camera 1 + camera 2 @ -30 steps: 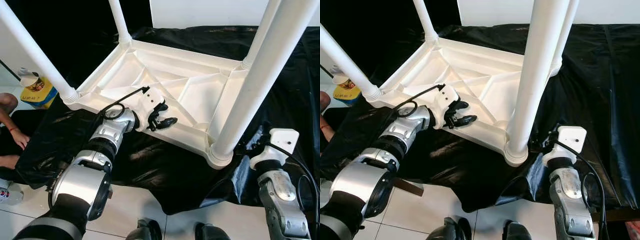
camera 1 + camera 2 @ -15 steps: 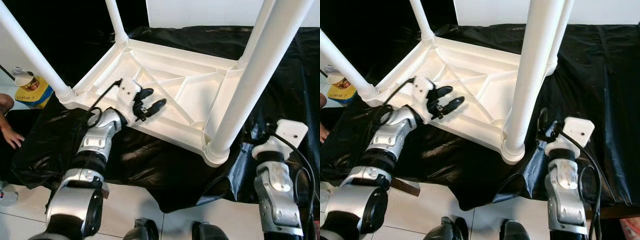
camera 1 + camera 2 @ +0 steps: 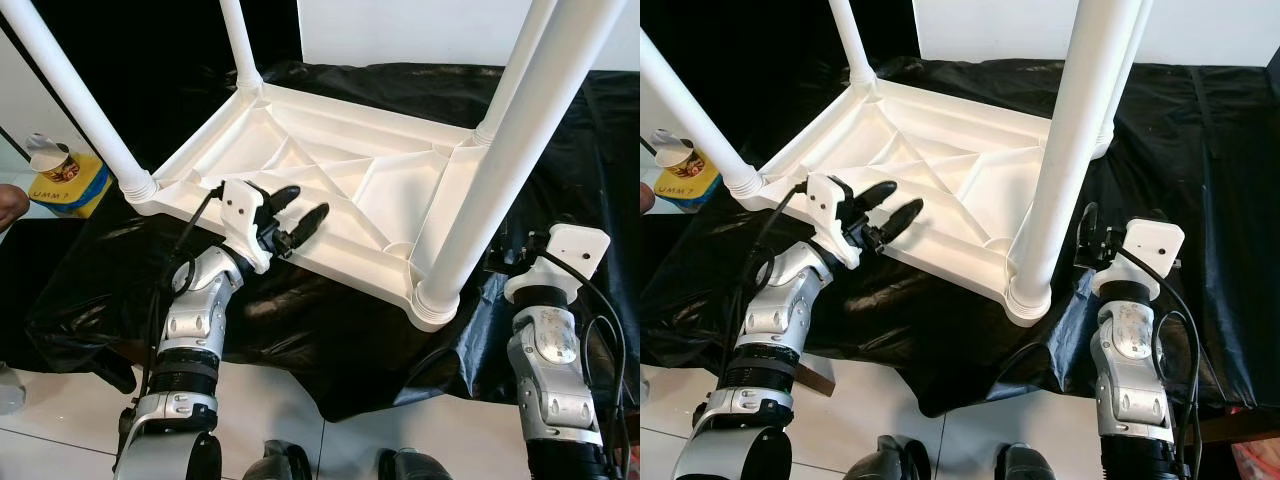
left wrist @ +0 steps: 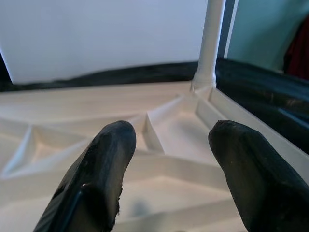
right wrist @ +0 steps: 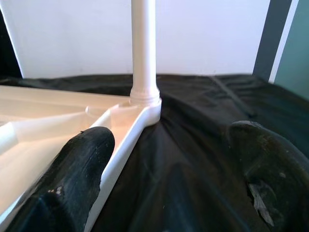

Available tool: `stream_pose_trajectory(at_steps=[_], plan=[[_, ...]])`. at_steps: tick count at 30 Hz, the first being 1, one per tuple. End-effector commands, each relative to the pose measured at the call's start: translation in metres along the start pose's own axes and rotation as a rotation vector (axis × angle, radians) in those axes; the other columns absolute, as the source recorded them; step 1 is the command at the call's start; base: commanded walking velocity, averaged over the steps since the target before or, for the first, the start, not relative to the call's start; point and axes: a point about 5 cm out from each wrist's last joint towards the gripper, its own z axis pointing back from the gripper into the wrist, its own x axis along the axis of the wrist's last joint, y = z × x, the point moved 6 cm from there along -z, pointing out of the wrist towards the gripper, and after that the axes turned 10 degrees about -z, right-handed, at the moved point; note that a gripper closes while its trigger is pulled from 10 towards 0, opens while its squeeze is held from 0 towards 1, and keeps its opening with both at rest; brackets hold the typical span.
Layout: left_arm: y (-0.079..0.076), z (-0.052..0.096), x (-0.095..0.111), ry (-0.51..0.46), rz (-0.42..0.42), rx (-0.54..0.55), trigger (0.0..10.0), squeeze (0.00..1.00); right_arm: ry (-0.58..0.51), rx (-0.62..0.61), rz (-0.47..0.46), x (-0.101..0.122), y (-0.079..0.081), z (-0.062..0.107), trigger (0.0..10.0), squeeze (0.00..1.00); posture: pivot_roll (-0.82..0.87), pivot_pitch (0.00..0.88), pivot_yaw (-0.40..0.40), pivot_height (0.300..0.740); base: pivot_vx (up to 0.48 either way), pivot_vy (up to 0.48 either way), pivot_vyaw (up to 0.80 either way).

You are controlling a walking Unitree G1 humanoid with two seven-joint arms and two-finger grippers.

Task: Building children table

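A white plastic children's table (image 3: pixel 330 170) lies upside down on a black sheet (image 3: pixel 330 340). Its legs stand up from the corner sockets, the near-right leg (image 3: pixel 490 170) closest to me. My left gripper (image 3: pixel 302 205) hovers open just above the table's near edge, pointing across the ribbed underside; nothing sits between its fingers (image 4: pixel 104 164). My right gripper (image 3: pixel 1089 238) is open over the black sheet, just right of the near-right leg's base. In the right wrist view its fingers (image 5: pixel 72 183) frame the far-right leg (image 5: pixel 144 53) and its corner socket.
A yellow tin with a paper cup on it (image 3: pixel 68 178) stands on the floor at the left, and a person's hand (image 3: pixel 10 205) shows at the left edge. White tile floor (image 3: pixel 60 420) lies in front of the sheet. A white wall stands behind.
My left gripper has lifted off the table's underside and drawn back left toward the near edge, its forearm more upright. My right wrist has risen a little beside the near-right leg.
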Motion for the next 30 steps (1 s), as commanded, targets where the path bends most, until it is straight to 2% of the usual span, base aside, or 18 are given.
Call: stream_pose_trajectory(at_steps=[1, 5, 13, 20, 30], plan=[[0.046, 0.017, -0.01, 0.091, 0.002, 0.45, 10.0, 0.0, -0.009, 0.031, 0.004, 0.0, 0.007, 0.0, 10.0, 0.0, -0.14, 0.085, 0.031, 0.74, 0.0, 0.0, 0.0], [0.043, 0.018, -0.008, 0.097, -0.028, 0.445, 10.0, 0.0, -0.014, 0.044, 0.002, 0.0, 0.01, -0.001, 10.0, 0.0, -0.14, 0.079, 0.031, 0.74, 0.0, 0.0, 0.0], [0.024, 0.022, -0.012, 0.097, -0.043, 0.432, 10.0, 0.0, 0.0, 0.05, 0.006, -0.008, 0.011, 0.006, 10.0, 0.0, -0.15, 0.068, 0.034, 0.74, 0.0, 0.0, 0.0], [0.015, 0.019, -0.014, 0.104, -0.014, 0.407, 10.0, 0.0, 0.01, 0.038, 0.016, -0.01, 0.009, 0.005, 10.0, 0.0, -0.15, 0.061, 0.041, 0.74, 0.0, 0.0, 0.0], [0.019, 0.018, -0.014, 0.112, 0.006, 0.435, 10.0, 0.0, 0.02, 0.035, 0.024, -0.013, 0.007, 0.007, 10.0, 0.0, -0.16, 0.051, 0.045, 0.74, 0.0, 0.0, -0.78]])
